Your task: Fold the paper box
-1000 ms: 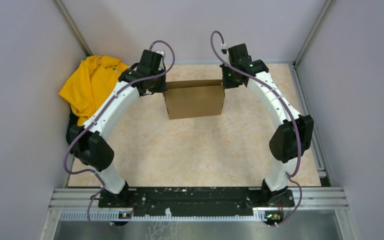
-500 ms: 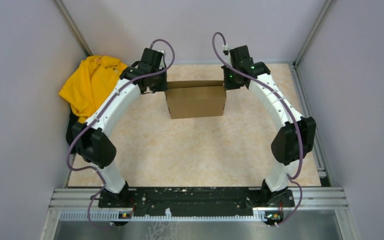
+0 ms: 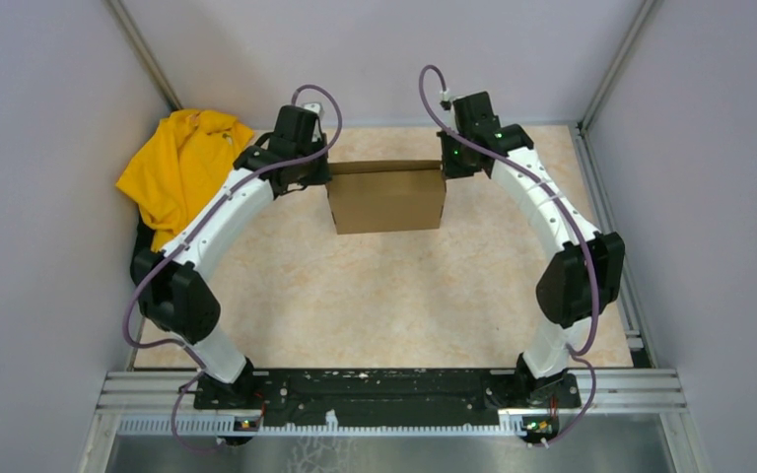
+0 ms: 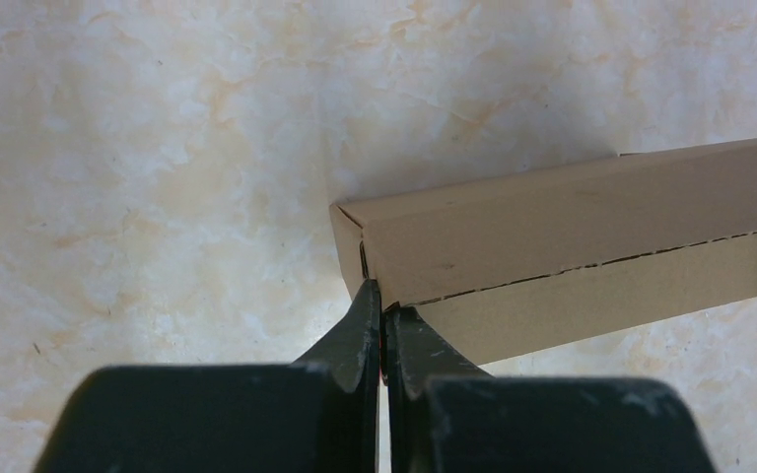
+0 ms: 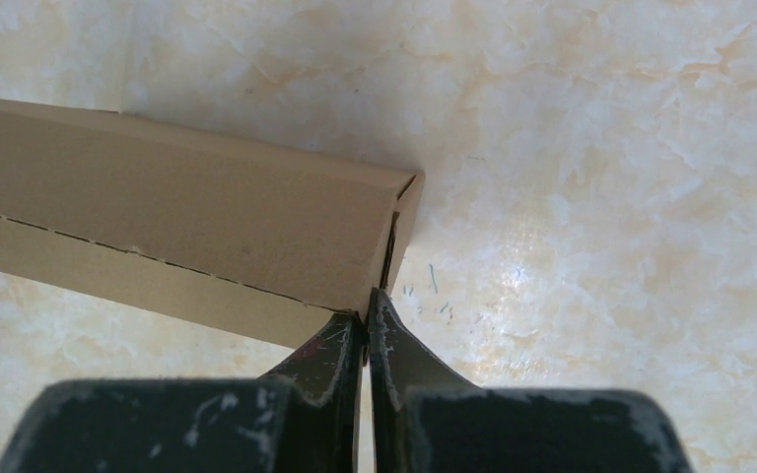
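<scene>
Left wrist shows closed jaws at the paper box (image 4: 572, 227) corner.

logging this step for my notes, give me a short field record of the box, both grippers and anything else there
box: plain brown cardboard box, looks closed, held up above the beige marbled table
left gripper: shut, tips at box's left end corner
right gripper: shut, tips at box's right end corner
other: crumpled yellow cloth, far left corner

We note 1 yellow garment (image 3: 179, 168) crumpled at the far-left corner of the beige marbled table (image 3: 375, 296); grey walls (image 3: 39, 118) enclose it.
</scene>
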You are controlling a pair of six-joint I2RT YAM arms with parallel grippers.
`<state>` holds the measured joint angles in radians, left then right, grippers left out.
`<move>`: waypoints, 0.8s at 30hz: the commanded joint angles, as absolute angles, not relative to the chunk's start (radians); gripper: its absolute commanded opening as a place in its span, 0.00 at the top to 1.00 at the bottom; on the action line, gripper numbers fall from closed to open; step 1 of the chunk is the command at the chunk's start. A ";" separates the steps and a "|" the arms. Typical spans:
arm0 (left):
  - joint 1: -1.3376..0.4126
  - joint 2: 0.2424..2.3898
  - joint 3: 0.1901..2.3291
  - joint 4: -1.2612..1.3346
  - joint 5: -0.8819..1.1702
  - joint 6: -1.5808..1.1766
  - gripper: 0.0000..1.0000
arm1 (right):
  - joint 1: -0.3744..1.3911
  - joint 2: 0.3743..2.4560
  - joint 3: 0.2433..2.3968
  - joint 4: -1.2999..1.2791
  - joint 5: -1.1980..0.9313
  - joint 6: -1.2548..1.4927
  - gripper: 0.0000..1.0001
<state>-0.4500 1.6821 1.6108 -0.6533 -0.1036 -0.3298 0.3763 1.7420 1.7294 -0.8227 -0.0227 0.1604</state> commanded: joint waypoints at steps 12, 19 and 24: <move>-0.531 1.594 1.430 -0.508 -0.080 -0.373 1.00 | 0.401 1.684 1.614 -0.814 -0.083 0.191 1.00; -0.557 1.575 1.380 -0.477 -0.107 -0.373 1.00 | 0.400 1.653 1.551 -0.779 -0.062 0.196 1.00; -0.573 1.555 1.336 -0.448 -0.130 -0.371 1.00 | 0.400 1.639 1.524 -0.763 -0.047 0.198 1.00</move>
